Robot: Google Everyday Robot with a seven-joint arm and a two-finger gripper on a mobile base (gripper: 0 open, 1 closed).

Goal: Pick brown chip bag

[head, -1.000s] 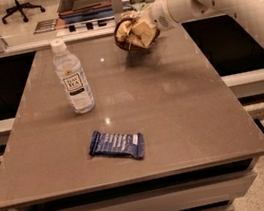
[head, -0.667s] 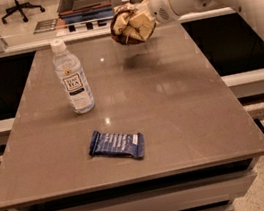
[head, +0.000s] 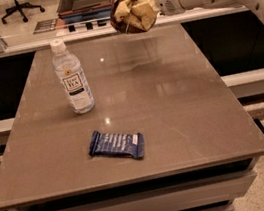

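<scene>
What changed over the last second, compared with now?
The gripper, shut on the chip bag, has carried it higher above the far edge of the table. It already held the bag earlier, and nothing was let go. The bottle and the blue bar stayed where they were.

Overhead glints dot the table [head: 185, 118], faint shadow under the claw [head: 146, 6] holding the brown chip bag [head: 127, 13] above it.

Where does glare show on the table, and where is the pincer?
Camera view: two small white glints on the glossy grey-brown table, both right of the clear plastic bottle; the pincer, above the far edge, grips the crinkly brown chip bag.
</scene>
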